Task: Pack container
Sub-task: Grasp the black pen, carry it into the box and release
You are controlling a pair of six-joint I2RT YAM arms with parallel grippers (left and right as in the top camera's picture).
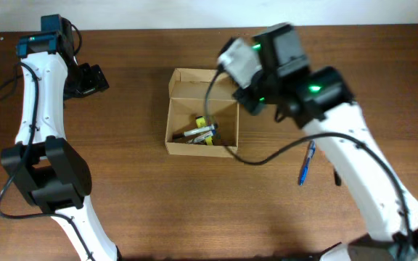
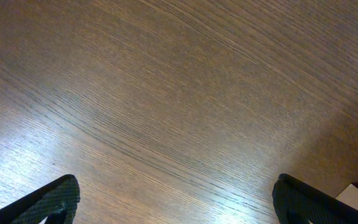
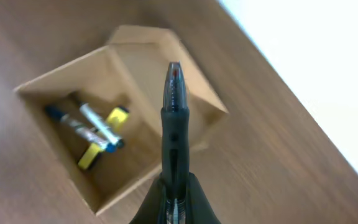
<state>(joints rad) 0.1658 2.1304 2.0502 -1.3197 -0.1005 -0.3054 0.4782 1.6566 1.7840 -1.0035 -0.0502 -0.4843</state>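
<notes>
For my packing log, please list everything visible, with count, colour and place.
container: one, tan cardboard, table centre, lid open.
packed pens: about three, yellow, white and blue, lying crossed inside the container.
blue pen: one, blue, on the table right of the container.
dark pen: one, black with a reddish tip, held up near the container.
black pen: one, black, on the table right of the blue pen.
table: one, brown wood.
left gripper: open, over bare table.
right gripper: shut on the dark pen.

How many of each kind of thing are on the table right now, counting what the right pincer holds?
Cardboard box: 1
Yellow marker in box: 1
Other pens in box: 2, overlapping, so unsure
Blue pen on table: 1
Dark pen in right pincer: 1
Black pen on table: 1
Total: 7
</notes>
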